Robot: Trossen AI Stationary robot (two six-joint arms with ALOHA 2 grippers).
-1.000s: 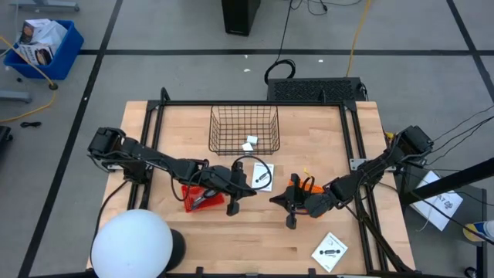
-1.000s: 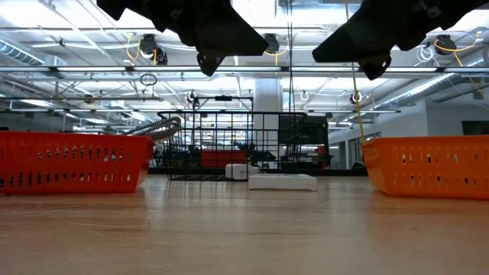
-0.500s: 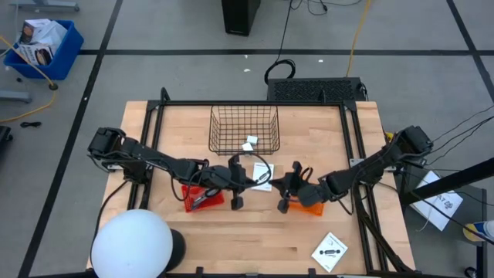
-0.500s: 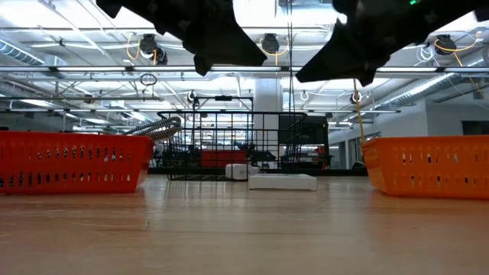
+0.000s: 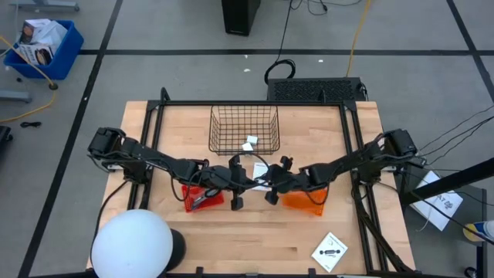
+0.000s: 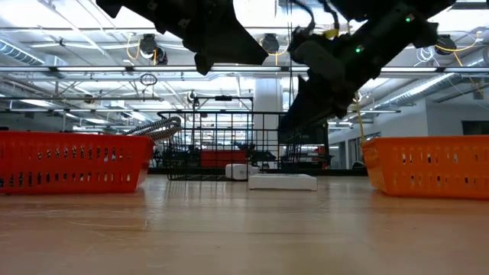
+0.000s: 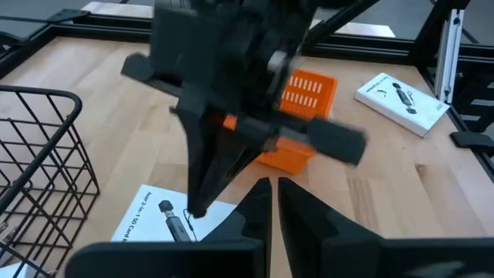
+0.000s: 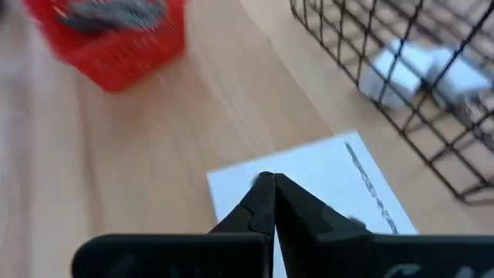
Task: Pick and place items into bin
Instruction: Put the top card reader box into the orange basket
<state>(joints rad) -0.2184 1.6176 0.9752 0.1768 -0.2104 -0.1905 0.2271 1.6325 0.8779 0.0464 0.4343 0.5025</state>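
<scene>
- I see a butcher-block table (image 5: 309,131) on a grey floor marked with black tape, and a workshop with ceiling pipes beyond it in the low view.
- Nearest me, one white card (image 5: 330,251) with a black part lies by the table's front edge, well apart from both sets of fingers.
- My left gripper (image 5: 234,191) hangs over mid-table, fingers nearly together around a thin gap, holding nothing.
- Just beside those fingers, on the left arm's side, a red basket (image 5: 190,202) holds the grey-blue plier-like tool (image 5: 202,198).
- My right gripper (image 5: 272,188) hovers close to the left one, fingers pressed together and empty, tips above the second white card (image 8: 324,177), which lies flat.
- Behind the right fingers, under that arm, sits an orange basket (image 5: 305,202).
- Farthest off, past both fingertips, the black wire bin (image 5: 244,129) stands with two small white cubes (image 5: 249,144) inside it.
</scene>
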